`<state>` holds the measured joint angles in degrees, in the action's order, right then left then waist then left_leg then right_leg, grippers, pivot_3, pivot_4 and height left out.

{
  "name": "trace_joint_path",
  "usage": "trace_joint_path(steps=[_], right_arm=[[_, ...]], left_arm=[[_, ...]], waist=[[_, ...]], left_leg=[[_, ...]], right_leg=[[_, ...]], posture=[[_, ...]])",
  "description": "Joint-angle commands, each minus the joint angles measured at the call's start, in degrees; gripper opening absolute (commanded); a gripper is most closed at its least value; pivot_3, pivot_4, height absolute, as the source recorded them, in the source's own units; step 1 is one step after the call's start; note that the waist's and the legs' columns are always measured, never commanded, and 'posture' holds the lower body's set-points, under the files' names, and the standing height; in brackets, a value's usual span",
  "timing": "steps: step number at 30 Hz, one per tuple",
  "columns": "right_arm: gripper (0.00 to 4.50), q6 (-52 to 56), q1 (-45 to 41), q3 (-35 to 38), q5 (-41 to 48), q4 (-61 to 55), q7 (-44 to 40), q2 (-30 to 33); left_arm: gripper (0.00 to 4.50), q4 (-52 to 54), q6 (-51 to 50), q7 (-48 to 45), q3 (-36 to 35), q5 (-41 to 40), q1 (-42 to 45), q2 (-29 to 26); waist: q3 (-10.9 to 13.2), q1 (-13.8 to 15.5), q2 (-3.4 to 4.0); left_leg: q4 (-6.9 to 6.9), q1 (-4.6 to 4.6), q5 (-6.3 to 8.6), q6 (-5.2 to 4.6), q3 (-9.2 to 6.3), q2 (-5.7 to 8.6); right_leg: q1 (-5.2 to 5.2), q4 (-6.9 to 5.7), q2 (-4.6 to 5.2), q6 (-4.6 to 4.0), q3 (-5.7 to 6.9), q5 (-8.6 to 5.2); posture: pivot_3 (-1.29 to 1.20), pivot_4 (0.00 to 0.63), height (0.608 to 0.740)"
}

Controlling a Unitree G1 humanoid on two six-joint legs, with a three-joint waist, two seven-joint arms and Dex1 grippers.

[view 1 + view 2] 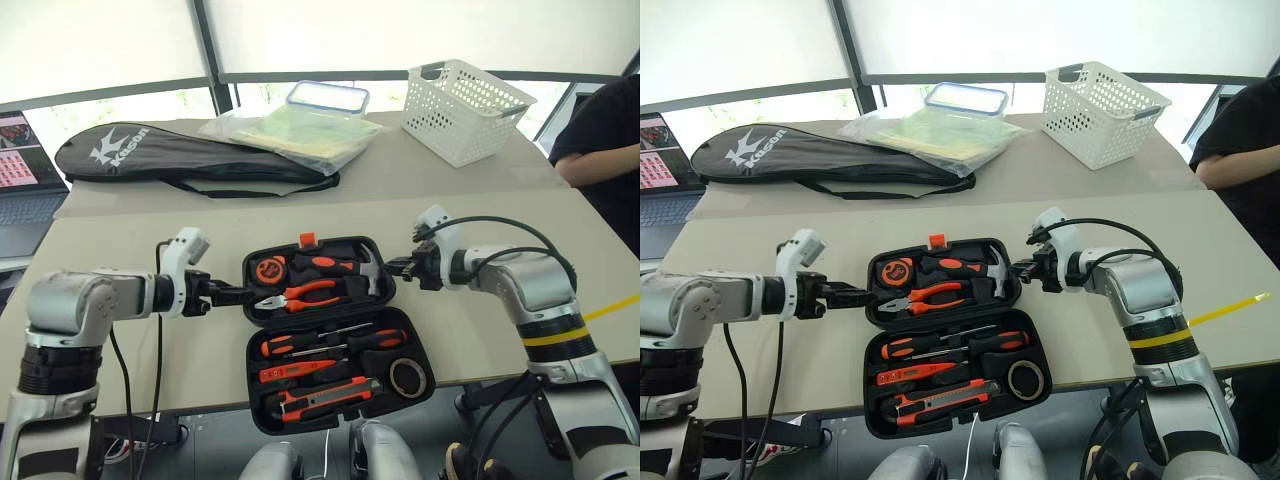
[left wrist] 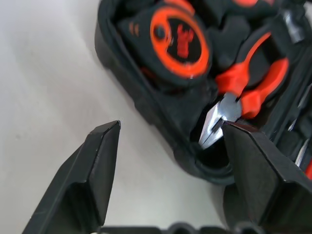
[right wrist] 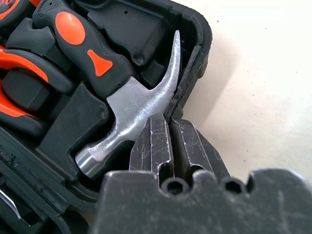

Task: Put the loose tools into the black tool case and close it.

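The black tool case (image 1: 251,378) lies open near the table's front edge. Its near half holds two orange-and-black screwdrivers (image 1: 345,341), a slim orange tester (image 1: 290,371), the utility knife (image 1: 325,400) and the black tape roll (image 1: 407,377). In the far half sit a tape measure (image 1: 268,270), pliers (image 1: 305,295) and a hammer (image 3: 122,105). My left gripper (image 1: 238,294) is open at that half's left edge, with the rim (image 2: 146,112) between its fingers (image 2: 97,170). My right gripper (image 1: 393,266) is shut, its tips against the right rim beside the hammer's claw.
A long black racket bag (image 1: 180,155), a clear bag with a lidded container (image 1: 295,130) and a white basket (image 1: 462,108) sit on the far table. A laptop (image 1: 25,170) stands far left. A person's arm (image 1: 600,150) is at the right. The case overhangs the front edge.
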<state>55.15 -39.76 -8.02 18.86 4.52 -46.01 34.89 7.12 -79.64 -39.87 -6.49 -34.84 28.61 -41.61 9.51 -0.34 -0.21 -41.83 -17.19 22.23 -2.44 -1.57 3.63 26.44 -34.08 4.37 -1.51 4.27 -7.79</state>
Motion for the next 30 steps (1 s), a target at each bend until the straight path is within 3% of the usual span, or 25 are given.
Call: trace_joint_path(steps=[1, 2, 3, 5, 6, 12, 18, 23, 30], right_arm=[[0.00, -0.41, 0.86, -0.40, -0.62, -0.82, -0.35, 0.82], [0.00, -0.33, 0.77, -0.38, -0.56, -0.91, -0.36, 0.81], [0.00, -0.26, 0.70, -0.37, -0.52, -0.99, -0.35, 0.81], [0.00, -0.19, 0.60, -0.32, -0.48, -1.09, -0.36, 0.81], [0.00, -0.14, 0.58, -0.29, -0.46, -1.15, -0.35, 0.81], [0.00, 0.28, 1.04, -0.07, 0.06, -2.73, -0.71, 1.38], [0.00, 0.18, 1.51, 0.51, 0.76, -4.03, -0.63, 1.28], [0.00, -2.30, 0.47, 2.06, 0.26, -4.45, 1.46, -0.45], [0.00, -17.42, -5.13, 6.88, -3.72, 0.33, 8.76, -5.95]], left_arm=[[3.60, -0.26, 1.76, 2.78, 1.55, 2.47, -0.38, -0.29], [3.60, -0.77, 1.68, 3.39, 1.03, 2.43, -0.21, 0.51], [3.08, -1.00, 2.00, 3.61, 0.49, 2.19, 0.00, 1.19], [2.48, -0.87, 2.86, 3.98, -0.34, 1.86, 0.48, 2.31], [1.92, -0.87, 3.19, 4.46, -0.66, 1.94, 0.75, 2.85], [0.10, -1.78, 1.66, 5.69, -3.24, 0.90, 1.77, 5.53], [0.03, -2.95, 1.53, 5.25, -5.15, -0.40, 3.68, 6.22], [0.03, -2.91, 11.65, 3.41, -3.46, 1.68, 4.94, 6.31], [0.03, -6.39, 30.85, 2.34, -1.34, 7.61, 8.63, 9.24]], waist=[[0.00, -0.06, 0.00], [0.00, -0.05, 0.00], [0.00, -0.03, 0.01], [-0.01, 0.04, 0.01], [-0.01, 0.10, 0.01], [-0.02, 0.55, 0.02], [-0.02, 0.48, 0.01], [-0.01, 0.18, 0.00], [0.04, -0.34, -0.04]], left_leg=[[0.00, 0.00, 0.00, 0.00, 0.01, 0.00], [0.00, 0.01, 0.00, 0.00, 0.01, -0.01], [0.02, 0.04, 0.00, 0.00, 0.00, -0.01], [0.01, 0.05, 0.00, 0.00, 0.00, 0.00], [0.01, 0.07, -0.01, 0.01, 0.01, 0.00], [0.00, 0.19, -0.10, 0.18, 0.01, -0.01], [0.02, 0.20, -0.13, 0.23, 0.01, -0.19], [0.02, 0.07, -0.13, 0.23, 0.01, -0.18], [0.00, -0.27, -0.14, 0.23, 0.10, -0.14]], right_leg=[[0.00, 0.00, 0.00, 0.00, -0.02, 0.00], [0.00, 0.00, 0.01, 0.00, -0.02, 0.00], [-0.01, -0.01, 0.01, 0.00, -0.02, 0.00], [-0.03, -0.01, 0.01, 0.00, -0.01, 0.00], [-0.06, 0.00, 0.02, 0.00, -0.02, 0.00], [-0.13, 0.03, 0.10, -0.01, -0.28, -0.01], [-0.10, 0.01, 0.08, -0.07, -0.38, -0.04], [0.00, 0.02, 0.08, -0.07, -0.37, -0.03], [0.44, -0.02, 0.08, -0.13, -0.39, 0.02]], posture=[[0.00, 0.150, 0.740], [0.00, 0.150, 0.740], [0.00, 0.150, 0.740], [0.00, 0.150, 0.740], [0.00, 0.150, 0.740], [0.00, 0.150, 0.740], [0.00, 0.150, 0.740], [0.00, 0.150, 0.740], [0.00, 0.150, 0.740]])
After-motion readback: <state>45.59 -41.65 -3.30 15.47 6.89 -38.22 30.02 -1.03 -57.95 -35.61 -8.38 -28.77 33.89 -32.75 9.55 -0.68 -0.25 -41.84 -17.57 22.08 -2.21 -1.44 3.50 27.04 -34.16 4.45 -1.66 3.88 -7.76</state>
